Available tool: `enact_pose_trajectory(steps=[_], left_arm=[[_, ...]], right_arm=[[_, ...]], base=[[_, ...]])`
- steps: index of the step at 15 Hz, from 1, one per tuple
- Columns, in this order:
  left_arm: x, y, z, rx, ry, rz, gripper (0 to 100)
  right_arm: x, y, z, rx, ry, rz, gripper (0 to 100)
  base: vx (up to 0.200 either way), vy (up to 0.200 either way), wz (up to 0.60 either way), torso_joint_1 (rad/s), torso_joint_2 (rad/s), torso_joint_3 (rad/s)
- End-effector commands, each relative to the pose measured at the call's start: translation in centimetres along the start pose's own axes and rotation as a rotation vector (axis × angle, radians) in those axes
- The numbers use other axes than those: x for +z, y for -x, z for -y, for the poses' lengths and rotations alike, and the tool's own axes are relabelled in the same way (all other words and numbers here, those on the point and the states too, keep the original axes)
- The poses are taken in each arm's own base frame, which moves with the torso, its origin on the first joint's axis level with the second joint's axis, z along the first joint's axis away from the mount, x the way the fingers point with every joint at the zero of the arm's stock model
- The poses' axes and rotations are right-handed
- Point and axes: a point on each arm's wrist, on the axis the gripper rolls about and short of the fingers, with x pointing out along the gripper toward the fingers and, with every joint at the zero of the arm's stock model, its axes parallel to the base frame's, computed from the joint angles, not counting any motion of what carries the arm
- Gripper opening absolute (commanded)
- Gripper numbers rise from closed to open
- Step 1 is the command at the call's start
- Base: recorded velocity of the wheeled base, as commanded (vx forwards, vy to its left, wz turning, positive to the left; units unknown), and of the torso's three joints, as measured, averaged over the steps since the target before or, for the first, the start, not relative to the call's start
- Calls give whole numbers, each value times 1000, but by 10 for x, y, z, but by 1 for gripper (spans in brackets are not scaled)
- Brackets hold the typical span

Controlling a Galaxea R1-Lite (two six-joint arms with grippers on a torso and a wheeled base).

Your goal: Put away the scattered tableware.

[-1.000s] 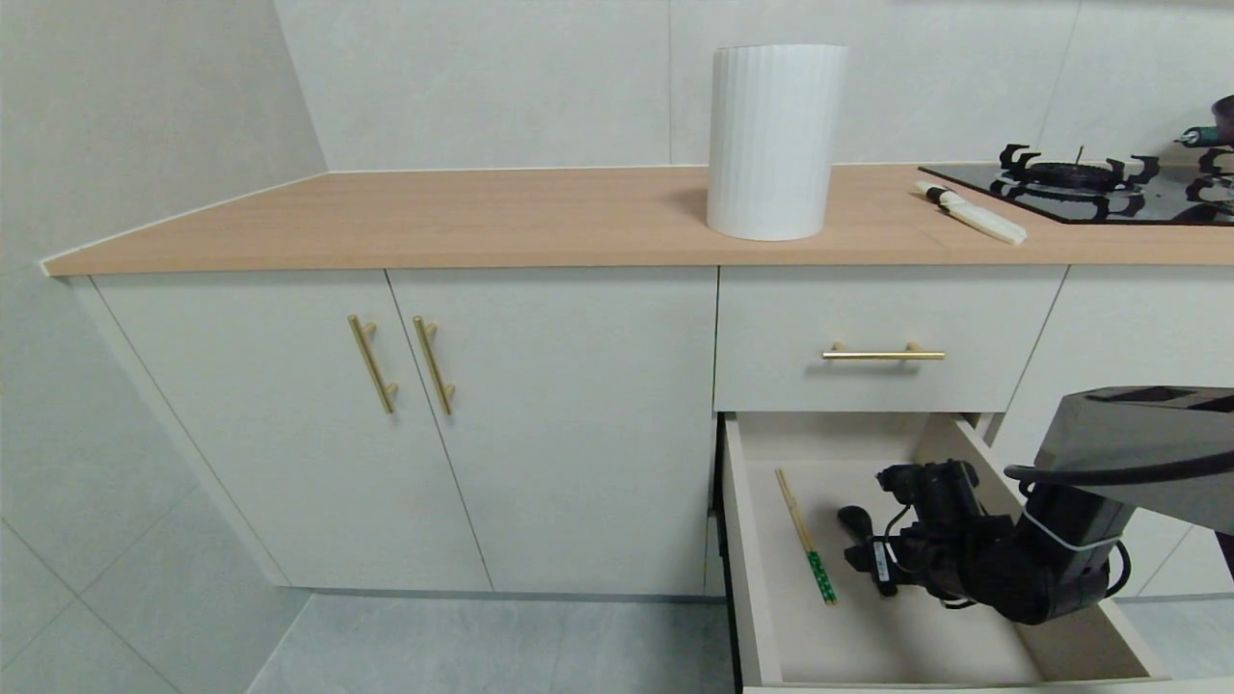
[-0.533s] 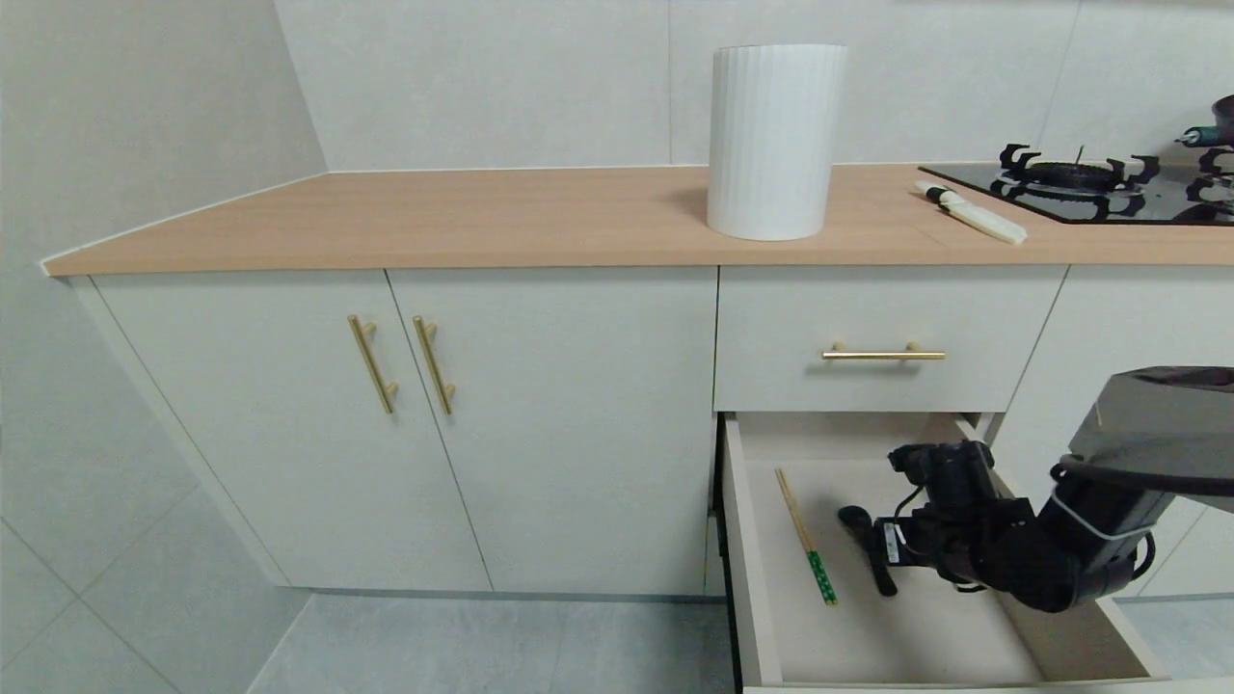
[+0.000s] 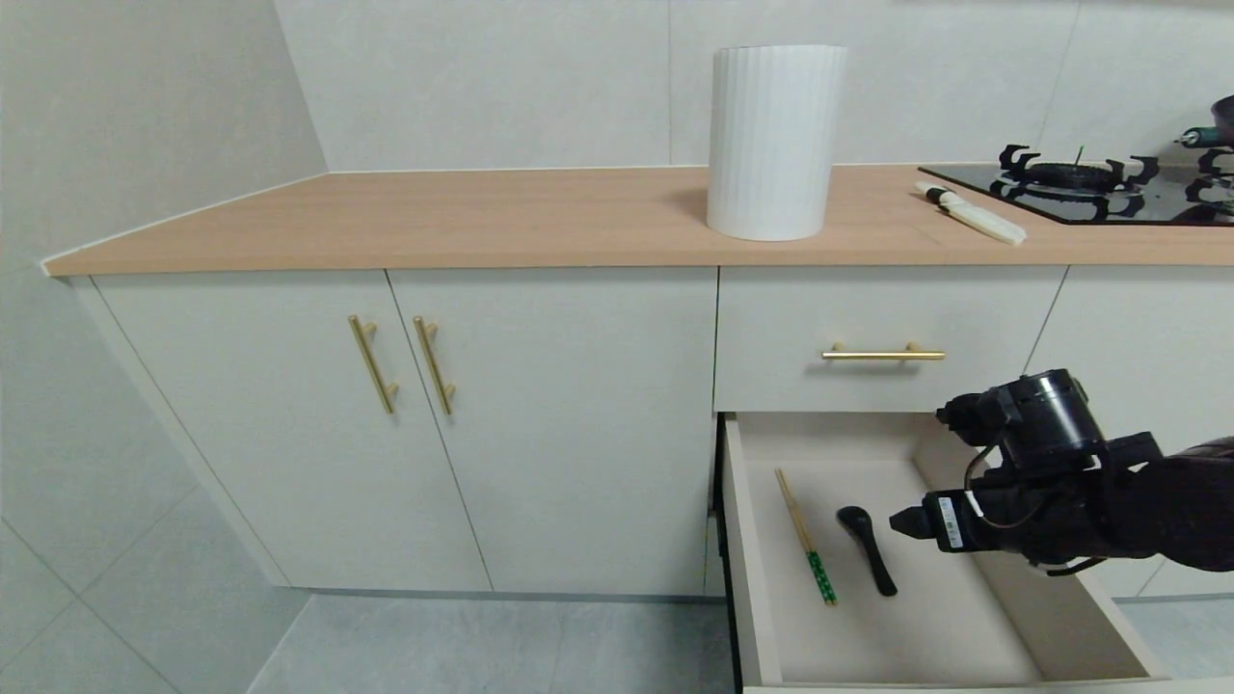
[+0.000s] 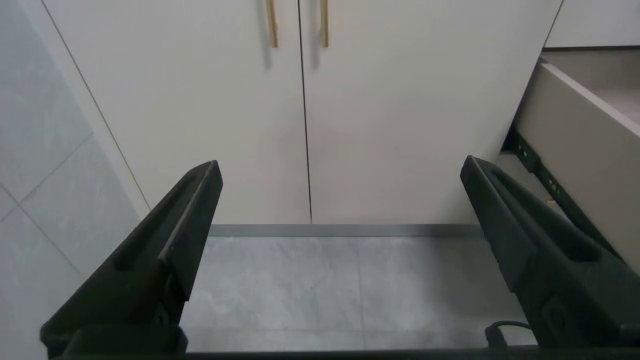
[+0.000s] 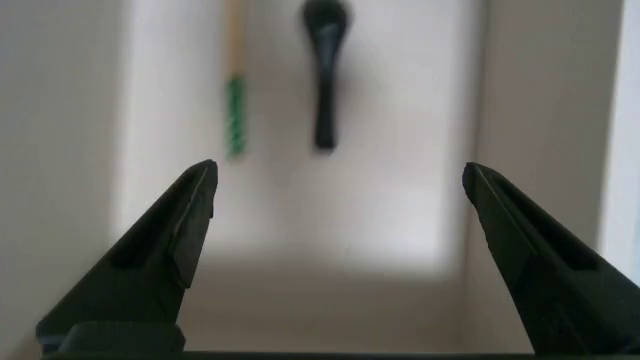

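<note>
A tall white tub [image 3: 777, 142] stood on the wooden counter [image 3: 463, 217]. A black stove [image 3: 1089, 188] sat at the far right, maybe with a pot [image 3: 1224, 108] on it.

Wooden chopsticks [image 3: 805, 538] with green ends and a black spoon [image 3: 866, 547] lie side by side, not touching, in the open lower drawer [image 3: 747, 540]. A white utensil [image 3: 969, 212] lies flat on the countertop [image 3: 482, 217].

No text can be read. A small white label [image 3: 951, 533] on the right hand [image 3: 901, 523] bears print too small to read.
</note>
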Motion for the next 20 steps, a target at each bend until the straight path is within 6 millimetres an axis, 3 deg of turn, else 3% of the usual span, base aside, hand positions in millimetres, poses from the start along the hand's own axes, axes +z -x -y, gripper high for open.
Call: enact_pose_trajectory(steps=[1,8,16,20], left_arm=[[0,0,0,0,0,-1,100],[0,0,0,0,0,-1,100],[0,0,0,0,0,-1,100],[0,0,0,2,1,-1,100]], right_arm=[[10,49,-5,62,12,108,100],[6,58,-9,79,33,96,100],[-5,63,-15,88,79,18,100],[-22,68,-18,165,192,-132,100]], base=[[0,0,0,0,0,0],[0,0,0,0,0,0],[-200,0,0,1,2,2],[0,0,0,0,0,0]])
